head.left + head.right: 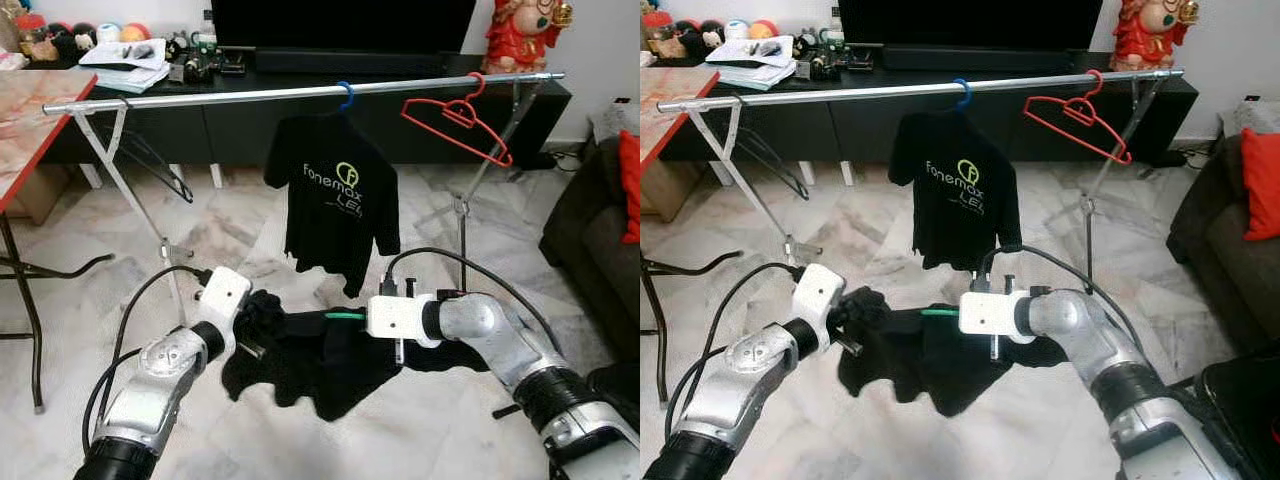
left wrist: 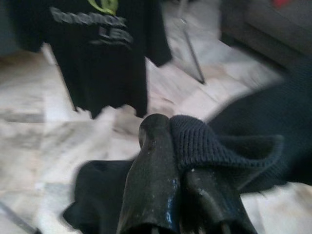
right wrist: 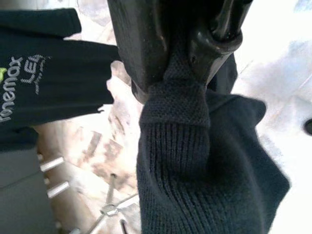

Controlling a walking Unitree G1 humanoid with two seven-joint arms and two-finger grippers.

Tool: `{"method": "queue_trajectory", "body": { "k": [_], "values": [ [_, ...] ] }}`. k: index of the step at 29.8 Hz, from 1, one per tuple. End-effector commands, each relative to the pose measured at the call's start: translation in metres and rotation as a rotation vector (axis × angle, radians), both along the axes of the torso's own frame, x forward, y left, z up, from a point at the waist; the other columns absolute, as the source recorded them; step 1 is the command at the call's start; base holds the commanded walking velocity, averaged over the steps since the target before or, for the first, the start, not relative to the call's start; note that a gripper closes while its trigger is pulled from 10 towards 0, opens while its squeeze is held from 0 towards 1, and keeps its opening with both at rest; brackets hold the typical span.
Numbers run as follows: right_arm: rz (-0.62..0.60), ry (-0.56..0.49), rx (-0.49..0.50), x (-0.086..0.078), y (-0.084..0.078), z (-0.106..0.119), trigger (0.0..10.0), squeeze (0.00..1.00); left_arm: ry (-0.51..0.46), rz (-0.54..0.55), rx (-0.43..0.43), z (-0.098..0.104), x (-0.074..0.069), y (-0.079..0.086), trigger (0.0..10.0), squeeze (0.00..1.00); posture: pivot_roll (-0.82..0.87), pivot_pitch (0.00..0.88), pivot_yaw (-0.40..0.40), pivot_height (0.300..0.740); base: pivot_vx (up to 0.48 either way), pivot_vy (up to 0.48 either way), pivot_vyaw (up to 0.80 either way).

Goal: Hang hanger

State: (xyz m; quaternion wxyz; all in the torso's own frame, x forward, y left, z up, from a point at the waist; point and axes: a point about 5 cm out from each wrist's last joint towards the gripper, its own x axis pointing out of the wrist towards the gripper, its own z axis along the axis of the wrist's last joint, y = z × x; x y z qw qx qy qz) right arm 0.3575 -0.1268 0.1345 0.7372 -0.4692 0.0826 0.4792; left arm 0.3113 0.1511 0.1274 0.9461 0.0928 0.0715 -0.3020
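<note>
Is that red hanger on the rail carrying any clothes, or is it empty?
Empty. The red hanger hooks on the rail tilted, its bare frame showing, while the black shirt beside it hangs from a blue hook.

A shirt (image 1: 338,195) hangs mid-rail (image 1: 250,95), a bare hanger (image 1: 455,120) near the rail's right end. A cabinet (image 1: 230,125) stands behind (a sofa (image 1: 590,235) to the right).

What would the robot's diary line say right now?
left hand: shut on black shirt | right hand: shut on black shirt | green hanger: in shirt | rail: not reached
</note>
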Motion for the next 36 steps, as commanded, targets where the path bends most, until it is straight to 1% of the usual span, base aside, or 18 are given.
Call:
{"method": "queue_trajectory", "body": {
  "k": [1, 2, 3, 9, 11, 12, 13, 15, 19, 20, 21, 22, 23, 26, 27, 28, 29, 36],
  "values": [
    [-0.077, -0.058, 0.021, 0.009, 0.004, 0.008, 0.0, 0.00, 0.022, -0.142, -0.009, 0.007, -0.011, -0.018, 0.0, 0.00, 0.04, 0.126, -0.019, 0.740, 0.000, 0.000, 0.00],
    [-0.077, -0.058, 0.021, 0.009, 0.004, 0.008, 0.0, 0.00, 0.022, -0.142, -0.009, 0.007, -0.011, -0.018, 0.0, 0.00, 0.04, 0.126, -0.019, 0.740, 0.000, 0.000, 0.00],
    [-0.127, -0.066, 0.027, 0.012, 0.003, 0.008, 0.0, 0.00, 0.031, -0.177, 0.001, 0.009, -0.014, -0.020, 0.0, 0.00, 0.04, 0.127, -0.020, 0.740, 0.000, 0.000, 0.00],
    [-0.257, -0.046, 0.082, 0.017, 0.003, 0.005, 0.0, 0.00, 0.084, -0.263, 0.018, 0.020, -0.026, -0.025, 0.0, 0.00, 0.04, 0.124, -0.021, 0.740, 0.000, 0.000, 0.00],
    [-0.262, -0.036, 0.088, 0.017, 0.004, 0.004, 0.0, 0.00, 0.089, -0.282, 0.012, 0.022, -0.027, -0.028, 0.0, 0.00, 0.04, 0.122, -0.022, 0.740, 0.000, 0.000, 0.00],
    [-0.246, 0.007, 0.164, 0.015, 0.015, 0.003, 0.0, 0.00, 0.106, -0.335, 0.003, 0.024, -0.032, -0.037, 0.0, 0.00, 0.04, 0.120, -0.021, 0.740, 0.000, 0.000, 0.00],
    [-0.246, 0.007, 0.164, 0.015, 0.015, 0.003, 0.0, 0.00, 0.106, -0.335, 0.003, 0.024, -0.032, -0.037, 0.0, 0.00, 0.04, 0.120, -0.021, 0.740, 0.000, 0.000, 0.00],
    [-0.213, 0.063, 0.243, 0.011, 0.027, 0.005, 0.0, 0.00, 0.131, -0.366, 0.025, 0.022, -0.037, -0.042, 0.0, 0.00, 0.04, 0.120, -0.021, 0.740, 0.000, 0.000, 0.00],
    [-0.234, 0.059, 0.267, 0.013, 0.030, 0.008, 0.0, 0.00, 0.177, -0.436, 0.067, 0.016, -0.048, -0.047, 0.0, 0.00, 0.04, 0.120, -0.023, 0.740, 0.000, 0.000, 0.00],
    [-0.249, 0.051, 0.269, 0.015, 0.030, 0.009, 0.0, 0.00, 0.197, -0.488, 0.097, 0.015, -0.055, -0.049, 2.1, 0.00, 0.04, 0.120, -0.023, 0.740, 0.000, 0.000, 0.00],
    [-0.255, 0.054, 0.284, 0.015, 0.031, 0.010, 0.0, 0.00, 0.202, -0.511, 0.122, 0.013, -0.058, -0.049, 8.8, 0.00, 0.04, 0.120, -0.024, 0.740, 0.000, 0.000, 0.00],
    [-0.255, 0.054, 0.284, 0.015, 0.031, 0.010, 0.0, 0.00, 0.202, -0.511, 0.122, 0.013, -0.058, -0.049, 8.8, 0.00, 0.04, 0.120, -0.024, 0.740, 0.000, 0.000, 0.00],
    [-0.257, 0.064, 0.306, 0.016, 0.031, 0.011, 0.0, 0.00, 0.209, -0.519, 0.159, 0.010, -0.060, -0.048, 10.0, 0.00, 0.04, 0.120, -0.024, 0.740, 0.000, 0.000, 0.00],
    [-0.254, 0.071, 0.320, 0.016, 0.032, 0.013, 0.0, 0.00, 0.217, -0.502, 0.187, 0.007, -0.059, -0.046, 10.0, 0.00, 0.04, 0.120, -0.024, 0.740, 0.000, 0.000, 0.00],
    [-0.252, 0.072, 0.319, 0.015, 0.032, 0.013, 0.0, 0.00, 0.217, -0.506, 0.190, 0.007, -0.059, -0.046, 10.0, 0.56, 0.04, 0.122, -0.024, 0.740, 0.000, 0.000, 0.00],
    [-0.252, 0.072, 0.319, 0.015, 0.032, 0.013, 0.0, 0.00, 0.217, -0.506, 0.190, 0.007, -0.059, -0.046, 10.0, 0.56, 0.04, 0.122, -0.024, 0.740, 0.000, 0.000, 0.00],
    [-0.251, 0.072, 0.318, 0.015, 0.032, 0.013, 0.0, 0.00, 0.218, -0.507, 0.189, 0.007, -0.060, -0.046, 10.0, 1.00, 0.04, 0.122, -0.025, 0.740, 0.000, 0.000, 0.00],
    [-0.235, 0.076, 0.354, 0.014, 0.036, 0.014, 0.0, 0.00, 0.229, -0.540, 0.204, 0.009, -0.063, -0.048, 10.0, 1.00, 0.04, 0.121, -0.023, 0.740, 0.000, 0.000, 0.00]
  ]
}}
